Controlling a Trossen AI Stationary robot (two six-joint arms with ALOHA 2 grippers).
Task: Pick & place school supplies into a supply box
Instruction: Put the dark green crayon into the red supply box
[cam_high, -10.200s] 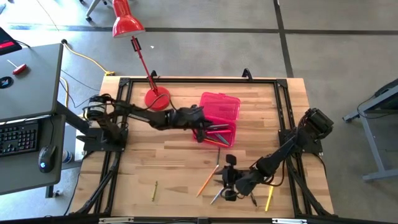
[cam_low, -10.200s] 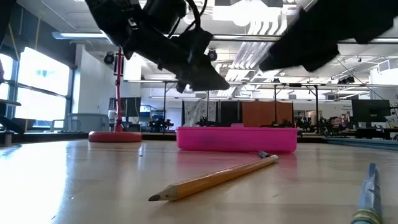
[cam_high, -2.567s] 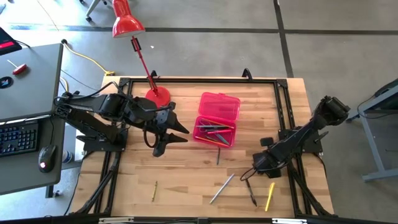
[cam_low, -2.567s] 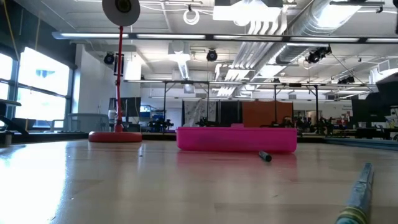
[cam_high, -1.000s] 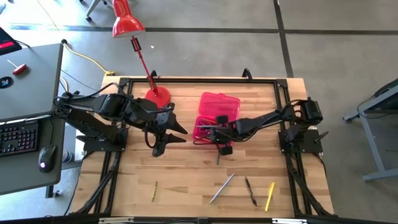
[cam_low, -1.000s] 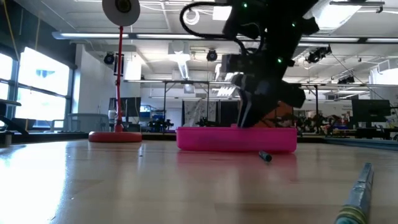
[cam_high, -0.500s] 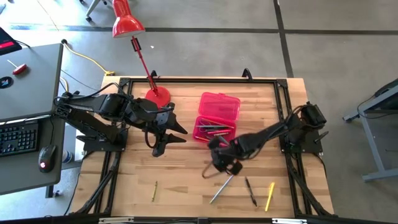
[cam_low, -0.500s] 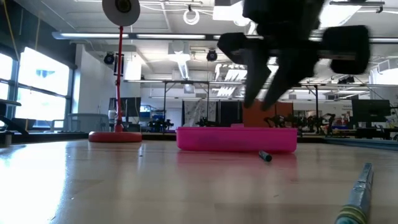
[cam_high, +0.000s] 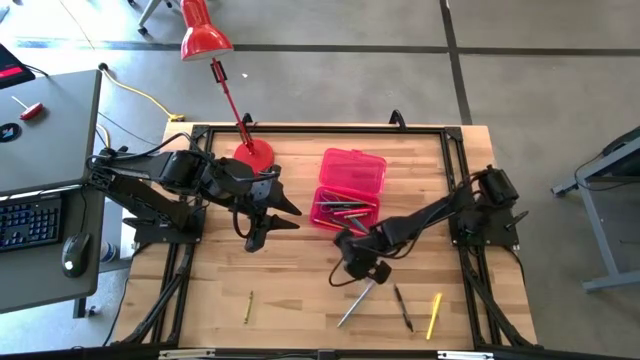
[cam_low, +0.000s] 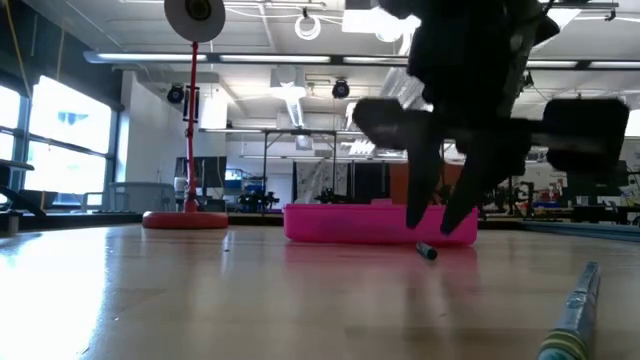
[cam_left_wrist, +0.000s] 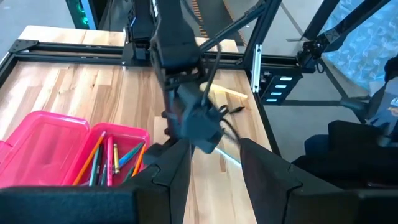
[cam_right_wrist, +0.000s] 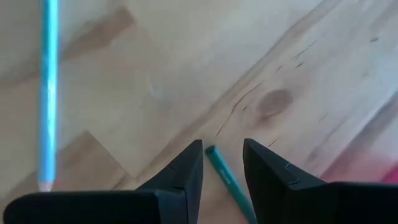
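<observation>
The pink supply box lies open at the table's middle, with several pens and pencils in its tray. A green pencil lies on the wood just near-side of the box, its end showing in the low view. My right gripper hangs open just above it, fingers pointing down, one on either side of the pencil's end, touching nothing. My left gripper waits open to the left of the box. A light-blue pencil, a dark pen and a yellow pencil lie near the front.
A red desk lamp stands with its round base at the far left of the table. A small yellow-green pencil lies alone at the near left. The black frame rails run along the table's edges.
My right gripper has left the place above the open box, gone toward the table's near edge and come down over the green pencil in front of the box. My left arm has risen and drawn back from the box.
</observation>
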